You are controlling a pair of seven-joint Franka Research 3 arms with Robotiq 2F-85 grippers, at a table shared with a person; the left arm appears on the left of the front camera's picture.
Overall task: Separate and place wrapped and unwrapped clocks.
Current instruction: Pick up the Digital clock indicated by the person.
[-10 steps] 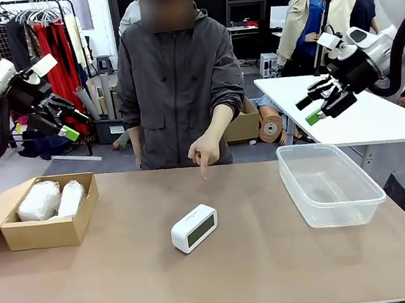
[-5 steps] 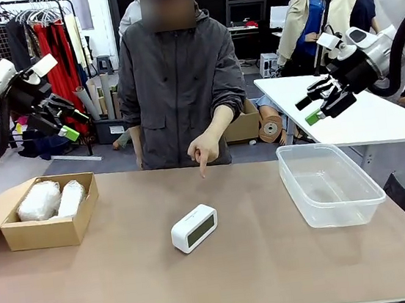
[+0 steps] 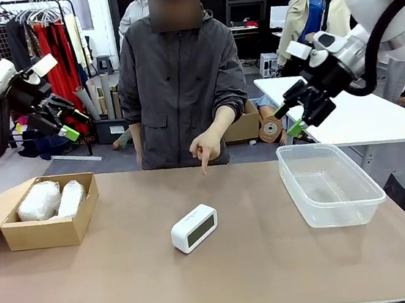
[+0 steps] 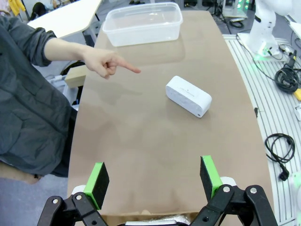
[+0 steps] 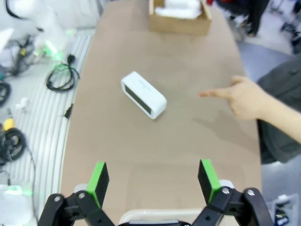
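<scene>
Right now, the bare clock (image 3: 194,228) lies near the middle of the worktop (image 3: 261,270). Its long axis runs from near-left to far-right, with the dark screen turned toward your side. Both claws hang in the air, jaws spread wide and holding nothing: the left claw (image 3: 75,125) is high above the box (image 3: 50,231), and the right claw (image 3: 287,119) is above the far left corner of the tub (image 3: 343,212). In the right wrist view the clock sits ahead and below, a little left of the finger line and slantwise to it. In the left wrist view it sits ahead and to the right. I judge the two claws about equally far off, the right perhaps a shade nearer. You would likely need to roll the wrist so the jaws close across the clock's short side. The person's hand (image 3: 204,150) points down at the worktop just beyond the clock, so mind it. The two wrapped bundles (image 3: 38,201) lie side by side in the box, and the crinkly plastic hides what is inside. The box's left flap is cut off at the picture's edge.
</scene>
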